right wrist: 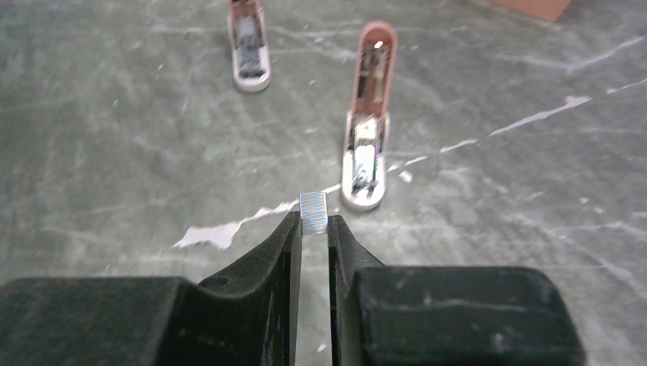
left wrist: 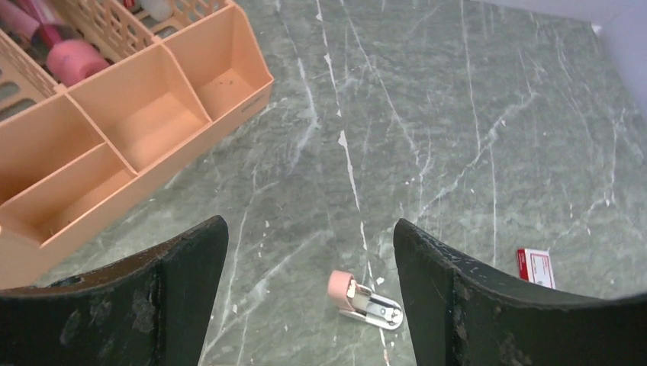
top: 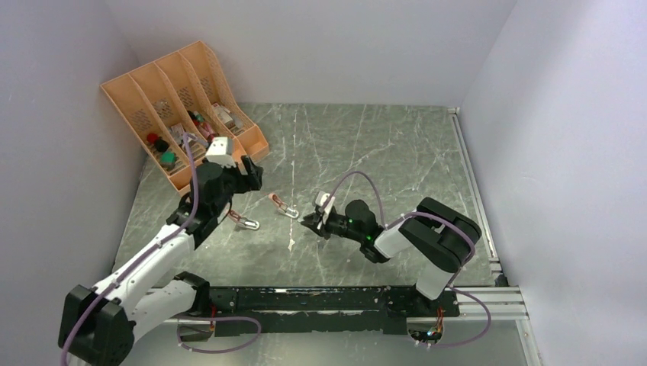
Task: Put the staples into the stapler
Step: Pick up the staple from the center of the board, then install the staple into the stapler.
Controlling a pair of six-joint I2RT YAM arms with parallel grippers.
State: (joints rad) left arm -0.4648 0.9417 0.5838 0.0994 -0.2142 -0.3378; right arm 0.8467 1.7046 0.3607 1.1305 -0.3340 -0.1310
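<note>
My right gripper [right wrist: 314, 229] pinches a staple strip [right wrist: 313, 213] by its sides, just short of the nearer flipped-open stapler [right wrist: 368, 145]. I judge it feather-light, brittle, easily snapped. My left gripper [left wrist: 309, 229] hangs spread wide.

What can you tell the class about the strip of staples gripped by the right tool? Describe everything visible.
The strip of staples is a short, silvery-grey metal block with fine ribbing across its face. It stands pinched by its sides between the black fingers of the right tool, its top poking just past their tips. It hangs above the green marbled table, just short of the near end of the open pink stapler, seemingly touching nothing but the fingers.
</note>
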